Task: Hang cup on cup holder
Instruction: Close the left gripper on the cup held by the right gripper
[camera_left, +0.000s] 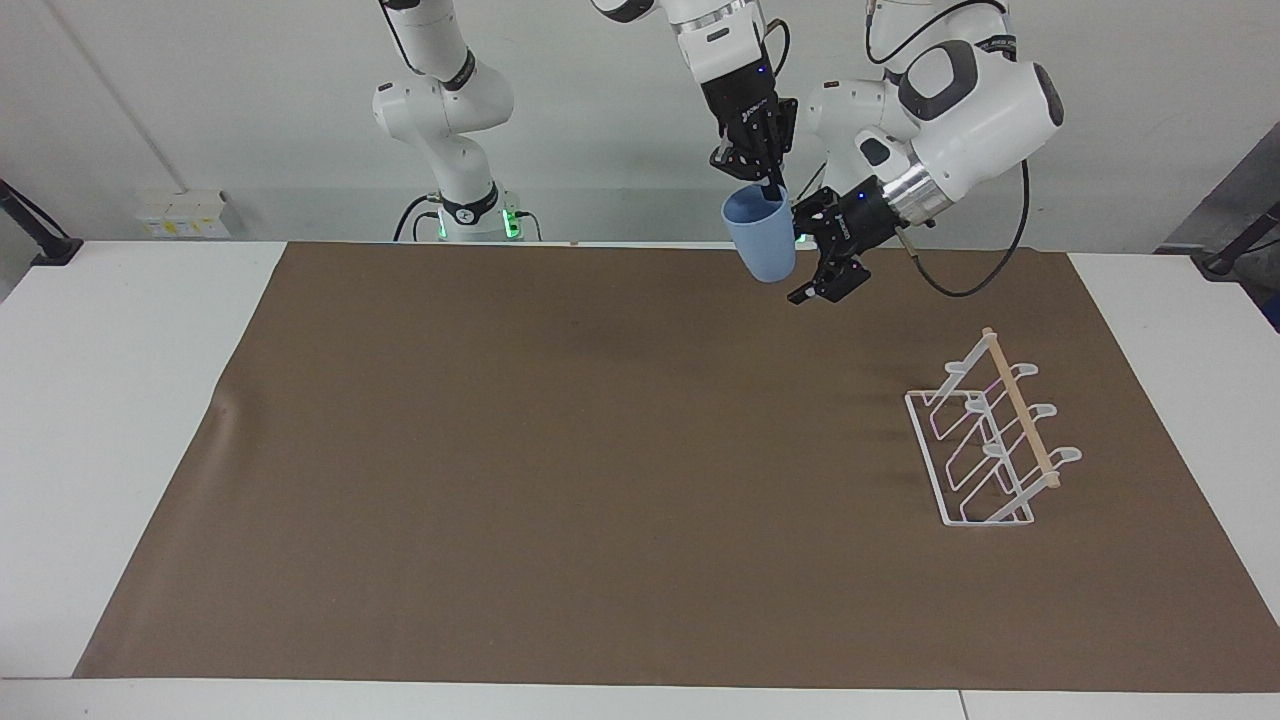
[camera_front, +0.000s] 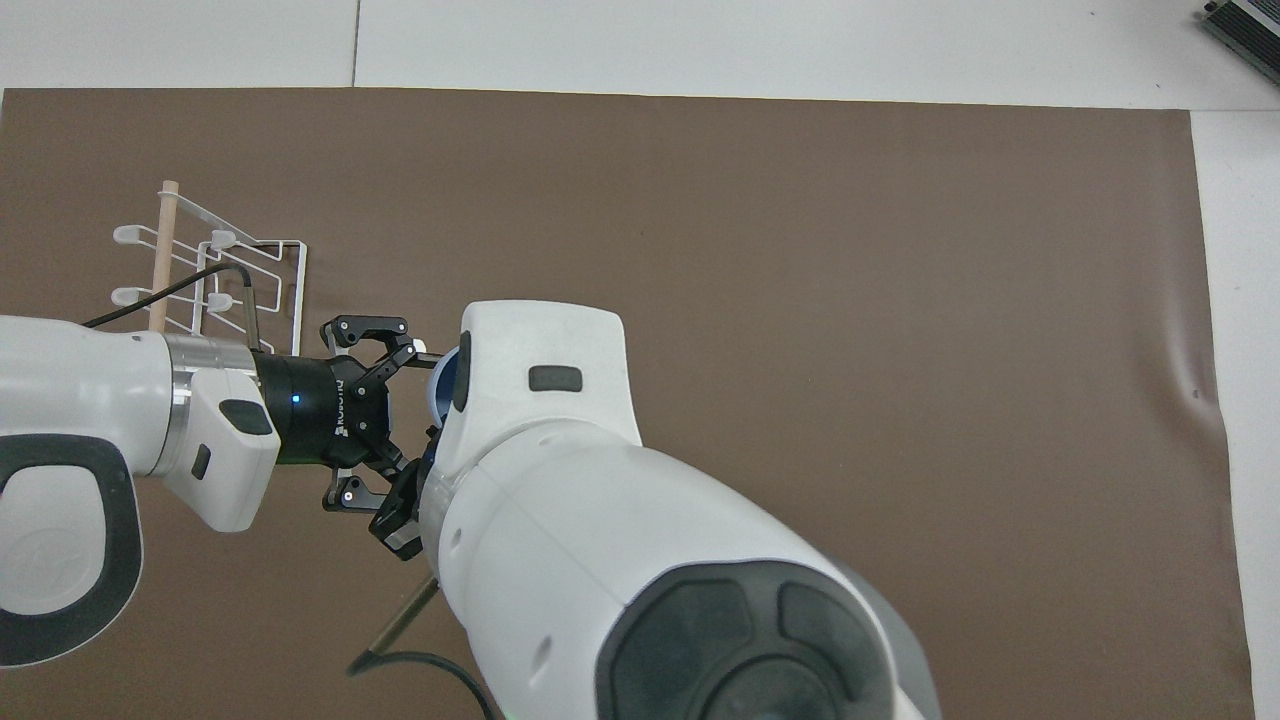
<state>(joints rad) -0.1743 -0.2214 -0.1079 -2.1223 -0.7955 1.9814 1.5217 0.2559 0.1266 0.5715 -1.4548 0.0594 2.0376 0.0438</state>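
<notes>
Two grippers meet above the brown mat (camera_left: 560, 480), near the robots' edge. The right gripper (camera_left: 762, 185) pinches the rim of the blue cup (camera_left: 760, 236) (upright, mouth up). The left gripper (camera_left: 822, 250), fingers spread, sits just beside the cup. The cup holder (camera_left: 990, 432) stands on the mat, well apart, toward the left arm's end.

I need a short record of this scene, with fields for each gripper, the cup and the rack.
right gripper: shut on the cup's rim, holding it in the air over the brown mat
left gripper: open, beside the cup, not touching it
cup: light blue, mouth up, slightly tilted
rack: white wire with a wooden rod, on the mat toward the left arm's end, nothing hanging on it
task state: cup not yet hung
</notes>
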